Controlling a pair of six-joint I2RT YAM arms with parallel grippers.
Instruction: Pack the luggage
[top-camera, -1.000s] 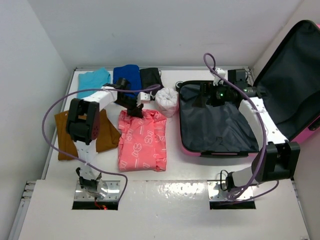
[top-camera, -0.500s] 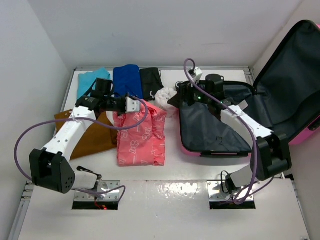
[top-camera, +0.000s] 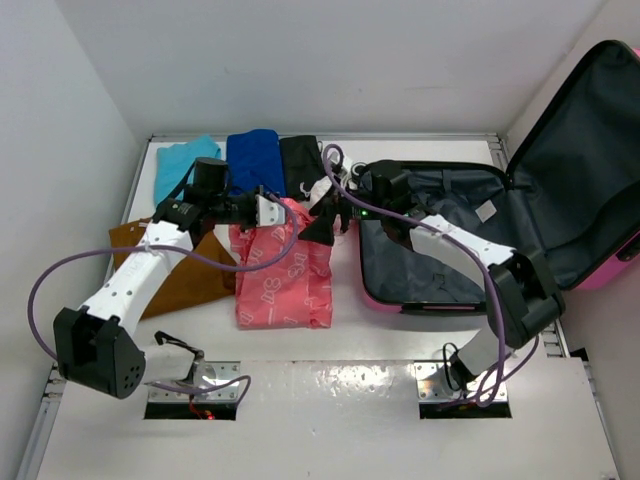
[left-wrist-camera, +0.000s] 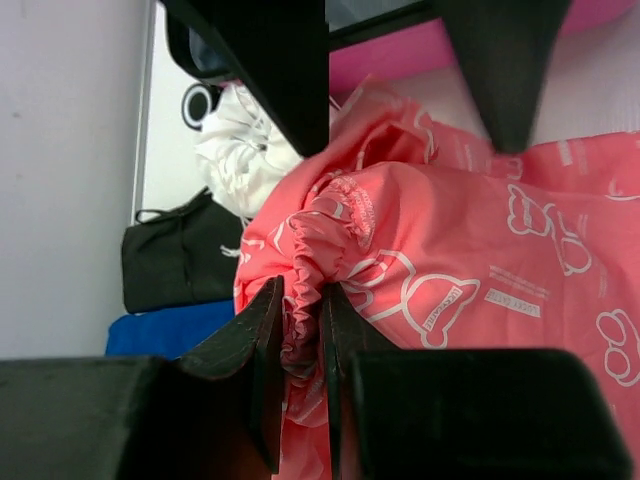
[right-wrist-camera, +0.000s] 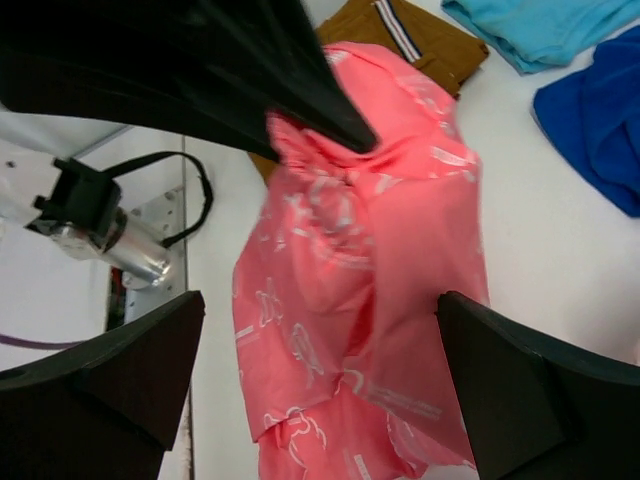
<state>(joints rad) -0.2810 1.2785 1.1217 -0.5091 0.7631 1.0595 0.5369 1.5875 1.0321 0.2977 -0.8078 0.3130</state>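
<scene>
The left gripper (left-wrist-camera: 303, 300) is almost shut, pinching a small gathered ridge of the salmon-pink cloth garment with white printed logos (top-camera: 285, 285) at its far left corner. The right gripper (right-wrist-camera: 318, 300) stands wide and holds nothing. It is poised over the same garment's far right corner, close to its partner.

That left bite looks thin to me. With only a ruffle of fabric between the fingers, a lift could pull it free. Or the folded garment could fall open and drag over the suitcase's near wall instead of dropping inside. The two sets of fingers are close enough that they might knock together as the right one shuts. The crumpled white cloth bundle (left-wrist-camera: 240, 150) just beyond the garment could also get nipped along with it.

The small bright pink hard-shell suitcase (top-camera: 575, 160) lies open on the right side of the white table (top-camera: 350, 320). Its base is flat and its lid tilts up toward the right wall. The dark grey fabric lining is slack and rumpled, and I see nothing packed in it yet.
</scene>
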